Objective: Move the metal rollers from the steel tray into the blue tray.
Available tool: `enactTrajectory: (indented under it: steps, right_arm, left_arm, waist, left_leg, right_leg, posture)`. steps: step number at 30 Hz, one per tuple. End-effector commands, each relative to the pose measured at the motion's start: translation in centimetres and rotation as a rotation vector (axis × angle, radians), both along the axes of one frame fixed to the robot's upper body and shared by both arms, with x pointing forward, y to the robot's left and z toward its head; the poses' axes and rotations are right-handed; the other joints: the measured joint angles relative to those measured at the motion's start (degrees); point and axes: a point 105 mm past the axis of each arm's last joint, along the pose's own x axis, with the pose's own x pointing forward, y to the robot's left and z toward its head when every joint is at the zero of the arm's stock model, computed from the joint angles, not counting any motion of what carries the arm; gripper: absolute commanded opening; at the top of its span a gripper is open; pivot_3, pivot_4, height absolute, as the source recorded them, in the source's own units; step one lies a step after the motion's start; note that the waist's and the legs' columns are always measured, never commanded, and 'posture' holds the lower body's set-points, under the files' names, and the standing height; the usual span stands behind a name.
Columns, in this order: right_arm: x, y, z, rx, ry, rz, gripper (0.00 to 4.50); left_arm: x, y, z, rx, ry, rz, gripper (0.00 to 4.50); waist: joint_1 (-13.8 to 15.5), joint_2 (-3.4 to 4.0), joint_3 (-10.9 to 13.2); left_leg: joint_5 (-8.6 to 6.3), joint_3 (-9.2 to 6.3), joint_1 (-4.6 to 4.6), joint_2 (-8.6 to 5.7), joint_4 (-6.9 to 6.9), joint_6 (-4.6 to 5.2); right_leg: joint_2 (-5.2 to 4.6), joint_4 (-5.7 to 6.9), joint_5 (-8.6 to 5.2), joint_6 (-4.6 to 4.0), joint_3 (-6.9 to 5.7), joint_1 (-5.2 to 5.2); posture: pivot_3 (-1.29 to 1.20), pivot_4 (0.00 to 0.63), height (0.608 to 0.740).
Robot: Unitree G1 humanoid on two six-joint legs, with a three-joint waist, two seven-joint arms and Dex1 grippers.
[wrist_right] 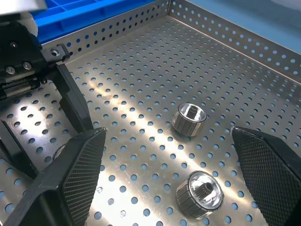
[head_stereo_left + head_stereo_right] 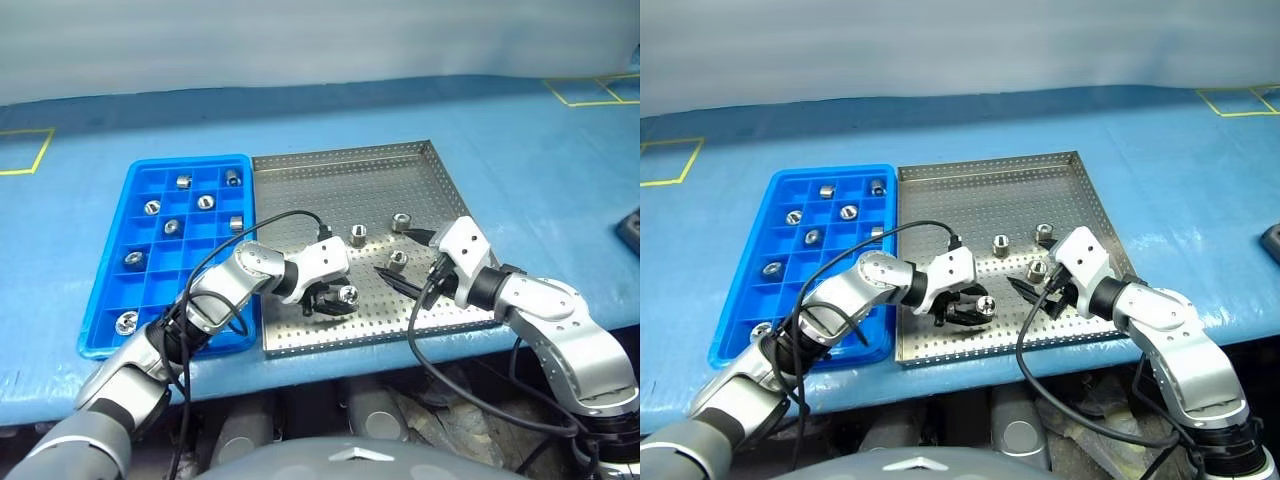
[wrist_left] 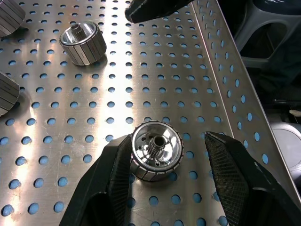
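Worktop: pale blue cover (image 2: 520, 170) with yellow tape marks at its far corners, a plain pale wall behind; the steel tray (image 2: 330, 165) and the blue tray (image 2: 110, 300) sit side by side, touching.
Rollers: four metal rollers (image 2: 358, 235) lie on the steel tray's perforated floor, several more sit in separate blue compartments.
Left hand: left hand (image 3: 164, 174) straddles one roller (image 3: 156, 150), one finger against it, the other apart, so not clenched yet.
Right hand: right hand (image 1: 174, 174) hangs spread wide, grasping nothing, over two rollers.
Risk, slip: closing off-centre on a round, shiny roller could likely shove it sideways and roll it away.
Risk, clash: both hands work near each other; a lift might brush the right fingers.
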Motion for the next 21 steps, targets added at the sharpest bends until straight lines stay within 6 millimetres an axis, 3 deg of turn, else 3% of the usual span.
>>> enactTrajectory:
  steps: [1, 10, 14, 21]
  right_arm:
    - [-0.3, 0.3, 1.1, 0.003, -0.042, 0.015, 4.5]
    - [-0.4, 0.4, 1.3, -0.001, -0.045, 0.026, 4.5]
    - [-0.3, 0.4, 1.3, -0.001, -0.045, 0.029, 4.5]
    - [0.0, 0.9, 1.3, 0.005, -0.046, 0.045, 4.5]
  left_arm:
    - [-0.1, -0.4, -0.5, 0.013, -0.006, -0.013, 2.67]
    - [0.0, -0.2, -1.6, 0.04, -0.017, -0.001, 2.67]
    - [0.4, -0.2, -1.3, 0.016, -0.023, 0.026, 1.76]
    - [2.0, 0.7, 1.0, -0.074, -0.073, 0.144, 1.71]
  waist:
    - [-0.2, 0.0, 0.0]
    - [-0.93, 0.0, 0.0]
    - [-0.92, 0.0, 0.0]
    - [-0.89, 0.0, 0.0]
  left_leg:
    - [0.0, 0.0, 0.0, 0.0, 0.0, 0.01]
    - [-0.04, 0.12, 0.02, 0.0, 0.01, 0.06]
    - [-0.05, 0.18, 0.04, 0.0, 0.01, 0.08]
    - [-0.06, 0.22, 0.04, 0.0, 0.02, 0.1]
  right_leg:
    - [0.0, 0.0, 0.04, 0.06, 0.0, 0.0]
    - [0.01, -0.02, 0.08, 0.17, 0.15, -0.02]
    - [0.01, -0.02, 0.08, 0.17, 0.21, -0.02]
    - [0.02, -0.01, 0.18, 0.35, 0.26, -0.04]
  posture:
    - [-0.34, 0.15, 0.74]
    - [-0.34, 0.15, 0.74]
    - [-0.33, 0.15, 0.74]
    - [-0.31, 0.15, 0.74]
